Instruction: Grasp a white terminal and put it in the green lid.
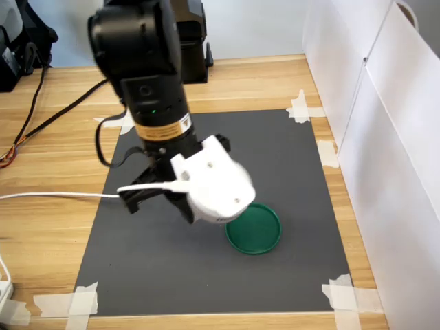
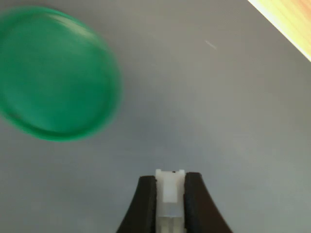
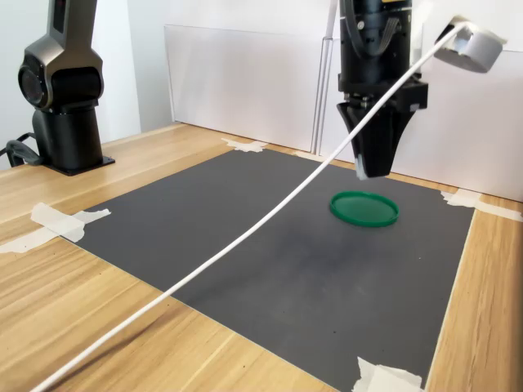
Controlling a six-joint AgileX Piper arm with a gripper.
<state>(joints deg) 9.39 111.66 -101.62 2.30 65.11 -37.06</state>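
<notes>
The black gripper (image 2: 169,191) hangs above the dark grey mat (image 1: 289,172) with its jaws closed narrow on the small white plastic terminal (image 2: 169,189), a stepped little block pinched upright between the two black fingers (image 2: 146,204) in the wrist view. The flat round dark-green plastic lid (image 1: 256,230) lies on the mat, off to one side of the carried piece and not yet beneath it; in the second exterior view the jaw tips sit above and just to the second exterior view's left of the lid (image 3: 364,208).

To do this step well, I would carry the terminal sideways until the green disc sits squarely under the jaws, lower close to its floor, and only then open, so the light block does not bounce over the low rim.

Room is generous: the mat around the lid is bare. The white panel (image 1: 385,137) stands at the first exterior view's right beyond the mat's taped edge, and the white cable (image 3: 245,237) runs from the light wooden worktop (image 1: 55,165) over the mat up to the gripper.
</notes>
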